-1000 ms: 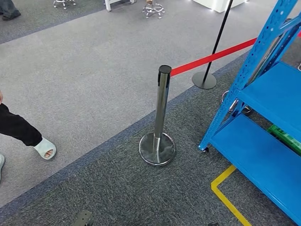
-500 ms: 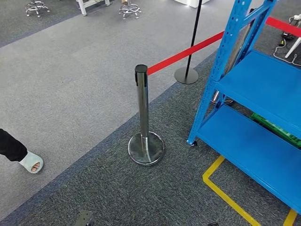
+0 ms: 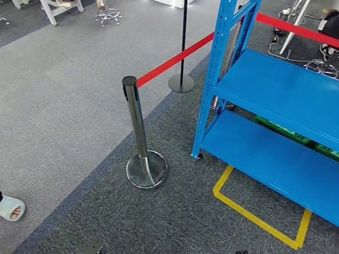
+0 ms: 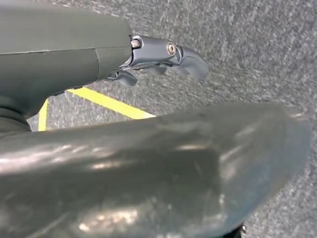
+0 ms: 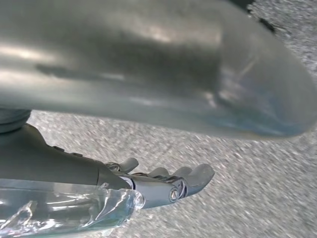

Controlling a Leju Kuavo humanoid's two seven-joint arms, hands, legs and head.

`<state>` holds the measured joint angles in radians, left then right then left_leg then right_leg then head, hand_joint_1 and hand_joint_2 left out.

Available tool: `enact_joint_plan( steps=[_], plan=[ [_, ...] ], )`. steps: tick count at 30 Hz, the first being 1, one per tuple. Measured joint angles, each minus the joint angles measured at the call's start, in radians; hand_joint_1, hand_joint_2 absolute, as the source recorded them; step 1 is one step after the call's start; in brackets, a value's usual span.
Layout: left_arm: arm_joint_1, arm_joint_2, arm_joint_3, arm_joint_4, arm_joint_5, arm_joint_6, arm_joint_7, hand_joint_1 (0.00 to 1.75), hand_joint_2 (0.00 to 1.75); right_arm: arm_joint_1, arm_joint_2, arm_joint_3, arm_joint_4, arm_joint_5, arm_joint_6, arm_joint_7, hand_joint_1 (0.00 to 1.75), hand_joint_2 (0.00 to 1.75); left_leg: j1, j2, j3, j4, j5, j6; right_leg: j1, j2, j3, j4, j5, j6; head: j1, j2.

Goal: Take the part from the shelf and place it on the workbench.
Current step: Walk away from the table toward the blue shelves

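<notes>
A blue metal shelf point(image 3: 279, 90) fills the right side of the head view, its two flat boards bare as far as I can see, and something green point(image 3: 287, 132) shows in the gap between them, behind the lower board; I cannot tell whether that is the part. A chrome stanchion post point(image 3: 137, 135) stands left of centre on a round base, leaning a little in the picture, with a red belt point(image 3: 176, 58) running from its black cap up toward the upper right, passing a thin black pole point(image 3: 183, 42) on a dark disc base. Yellow tape point(image 3: 256, 214) marks an outline on the dark carpet just in front of the shelf's lower board. At the lower left edge a person's foot in a pale slipper point(image 3: 11, 207) rests on the lighter carpet. Stools and table legs point(image 3: 106, 11) sit along the top left. The left robot hand point(image 4: 164, 57) hangs over the grey carpet with its fingers stretched out, slightly curved and holding nothing; a strip of yellow tape lies beyond it. The right robot hand point(image 5: 164, 181) likewise hangs over carpet, fingers extended and apart, with nothing in its hold.
</notes>
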<state>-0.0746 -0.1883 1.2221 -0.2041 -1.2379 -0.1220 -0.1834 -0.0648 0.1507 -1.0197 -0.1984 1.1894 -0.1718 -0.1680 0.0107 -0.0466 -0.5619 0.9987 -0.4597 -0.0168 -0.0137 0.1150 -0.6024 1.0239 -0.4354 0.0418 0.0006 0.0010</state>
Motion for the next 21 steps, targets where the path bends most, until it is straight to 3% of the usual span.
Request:
enact_joint_plan(
  steps=[1, 3, 5, 7, 8, 11, 14, 16, 18, 20, 21],
  plan=[
    [0.0, 0.0, 0.0, 0.0, -0.006, -0.001, 0.0, 0.0, 0.0, 0.003, 0.0, 0.0, 0.0, 0.0, 0.0, 0.003, 0.0, 0.0, 0.001, 0.008, 0.001, -0.003, 0.003, 0.007, 0.0, -0.005, -0.002, 0.001, -0.002, 0.005, 0.001, 0.0],
    [0.0, 0.001, -0.002, 0.0, -0.019, -0.006, 0.002, 0.0, 0.0, 0.004, 0.0, -0.001, 0.0, 0.0, 0.0, 0.006, 0.0, 0.0, 0.003, 0.026, 0.003, -0.009, 0.007, 0.019, 0.002, -0.045, -0.026, 0.049, -0.035, 0.014, 0.007, 0.0],
    [0.005, 0.002, -0.006, 0.0, -0.027, -0.01, 0.008, 0.0, 0.0, -0.001, 0.001, -0.001, 0.0, 0.003, 0.002, 0.008, 0.0, 0.0, -0.001, 0.048, 0.003, -0.009, 0.005, 0.027, 0.004, -0.092, -0.085, 0.178, -0.105, 0.018, 0.012, 0.0],
    [0.009, 0.003, -0.008, 0.0, -0.028, -0.011, 0.015, 0.0, 0.0, -0.002, 0.002, -0.001, 0.0, 0.006, 0.003, 0.01, 0.0, 0.0, -0.004, 0.071, 0.004, -0.009, 0.004, 0.029, 0.003, -0.106, -0.13, 0.281, -0.143, 0.02, 0.012, 0.0],
    [0.009, 0.004, -0.008, 0.0, -0.028, -0.011, 0.017, 0.0, 0.0, -0.001, 0.002, -0.001, 0.0, 0.007, 0.003, 0.011, 0.0, 0.0, -0.004, 0.08, 0.006, -0.008, 0.002, 0.029, 0.003, -0.108, -0.127, 0.279, -0.133, 0.021, 0.012, 0.0],
    [0.008, 0.003, -0.008, 0.0, -0.025, -0.01, 0.023, 0.0, 0.0, 0.002, 0.002, -0.001, 0.0, 0.01, 0.001, 0.013, 0.0, 0.0, -0.004, 0.096, 0.01, -0.008, -0.001, 0.026, 0.003, -0.113, -0.076, 0.191, -0.077, 0.019, 0.012, 0.0],
    [0.008, 0.002, -0.008, 0.0, -0.025, -0.009, 0.023, 0.0, 0.0, 0.001, 0.002, -0.001, 0.0, 0.01, 0.001, 0.013, 0.0, 0.0, -0.004, 0.098, 0.011, -0.008, -0.002, 0.026, 0.003, -0.115, -0.067, 0.174, -0.069, 0.019, 0.012, 0.0],
    [0.007, 0.002, -0.008, 0.0, -0.025, -0.007, 0.025, 0.0, 0.0, 0.0, 0.002, -0.001, 0.0, 0.011, -0.001, 0.013, 0.0, 0.0, -0.004, 0.104, 0.016, -0.008, -0.004, 0.022, 0.004, -0.133, -0.029, 0.106, -0.044, 0.018, 0.012, 0.0],
    [0.005, -0.002, -0.009, 0.0, -0.024, -0.006, 0.02, 0.0, 0.0, -0.002, 0.004, -0.001, 0.0, 0.019, -0.009, 0.014, 0.0, 0.0, -0.006, 0.122, 0.026, -0.008, -0.012, 0.002, 0.005, -0.141, 0.015, 0.023, -0.017, -0.002, 0.011, 0.0],
    [0.003, -0.004, -0.009, 0.0, -0.026, -0.009, 0.013, 0.0, 0.0, -0.004, 0.005, -0.001, 0.0, 0.031, -0.017, 0.014, 0.0, 0.0, -0.008, 0.107, 0.016, 0.03, -0.045, -0.019, 0.004, -0.124, 0.024, 0.0, -0.011, -0.027, 0.007, 0.0],
    [0.004, -0.003, -0.01, 0.0, -0.027, -0.01, 0.014, 0.0, 0.0, -0.005, 0.005, 0.0, 0.0, 0.035, -0.017, 0.013, 0.0, 0.0, -0.006, 0.086, -0.007, 0.081, -0.075, -0.024, 0.002, -0.115, 0.024, -0.002, -0.009, -0.032, 0.004, 0.0]
  ],
)
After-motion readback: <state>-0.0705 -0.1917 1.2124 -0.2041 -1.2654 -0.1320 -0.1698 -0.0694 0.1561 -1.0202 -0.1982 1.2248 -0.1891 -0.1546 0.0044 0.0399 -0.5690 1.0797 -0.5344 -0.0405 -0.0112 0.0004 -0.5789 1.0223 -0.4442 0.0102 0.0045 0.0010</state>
